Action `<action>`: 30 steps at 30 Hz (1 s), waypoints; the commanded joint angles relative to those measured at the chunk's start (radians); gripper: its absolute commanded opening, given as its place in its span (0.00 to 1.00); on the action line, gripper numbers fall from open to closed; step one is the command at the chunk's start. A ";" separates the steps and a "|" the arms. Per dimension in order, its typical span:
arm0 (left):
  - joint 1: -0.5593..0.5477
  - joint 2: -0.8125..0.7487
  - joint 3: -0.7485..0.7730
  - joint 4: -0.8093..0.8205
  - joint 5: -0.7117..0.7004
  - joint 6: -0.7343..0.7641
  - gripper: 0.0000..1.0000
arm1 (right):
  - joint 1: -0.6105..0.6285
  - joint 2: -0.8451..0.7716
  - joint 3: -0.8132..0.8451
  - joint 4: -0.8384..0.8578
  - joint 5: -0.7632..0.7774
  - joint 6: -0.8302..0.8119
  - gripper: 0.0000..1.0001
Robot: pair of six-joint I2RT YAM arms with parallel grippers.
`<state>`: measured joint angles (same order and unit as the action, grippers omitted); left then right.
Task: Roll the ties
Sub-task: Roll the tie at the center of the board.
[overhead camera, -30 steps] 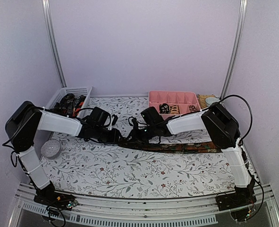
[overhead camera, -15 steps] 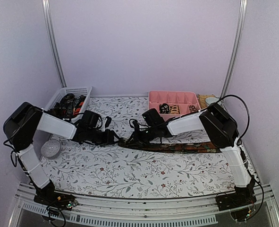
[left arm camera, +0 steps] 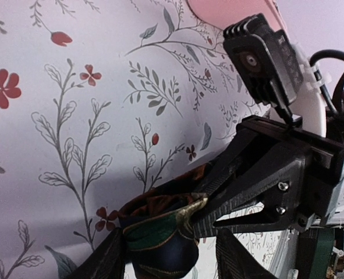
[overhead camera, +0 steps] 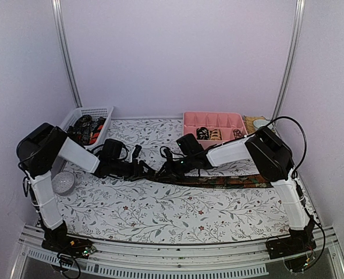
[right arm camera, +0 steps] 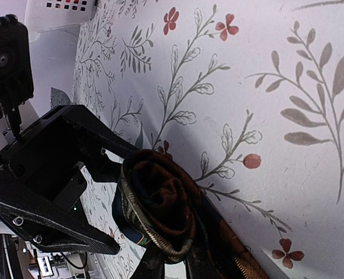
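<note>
The right gripper (right arm camera: 174,264) is pinched onto the rolled end (right arm camera: 160,203) of a dark patterned tie (overhead camera: 218,181), its jaws closed across the small coil so the turns cannot spring loose. The left gripper (left arm camera: 170,247) faces it with fingers spread, 1 on each side of the same coil, seemingly placed to take the next hold; whether its pads touch the fabric cannot be told. The unrolled length lies flat along the flowered table (overhead camera: 160,215) toward the right, so most of the rolling looks undone. Behind, rolled ties (overhead camera: 209,133) sit in the pink tray (overhead camera: 213,118), and what appear to be more ties fill the white basket (overhead camera: 93,110)
</note>
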<state>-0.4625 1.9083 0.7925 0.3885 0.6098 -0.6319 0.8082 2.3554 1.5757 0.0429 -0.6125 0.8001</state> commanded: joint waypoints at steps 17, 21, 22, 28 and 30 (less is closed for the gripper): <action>-0.040 0.132 -0.068 0.055 -0.023 -0.141 0.33 | -0.006 0.081 -0.044 -0.046 0.030 -0.004 0.13; -0.045 0.112 -0.064 0.023 -0.061 -0.130 0.24 | -0.010 0.068 -0.060 -0.039 0.033 -0.003 0.13; -0.047 0.098 -0.063 0.010 -0.075 -0.124 0.22 | -0.010 0.065 -0.066 -0.037 0.034 -0.003 0.13; -0.075 0.003 -0.002 -0.152 -0.201 -0.066 0.14 | -0.033 -0.015 -0.134 -0.024 0.051 -0.016 0.27; -0.090 -0.020 0.031 -0.229 -0.262 -0.042 0.13 | -0.047 -0.075 -0.167 -0.024 0.059 -0.031 0.32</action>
<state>-0.5110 1.9236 0.7864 0.4324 0.4957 -0.7391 0.7937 2.3508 1.5112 0.1520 -0.6472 0.7971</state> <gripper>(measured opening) 0.142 0.274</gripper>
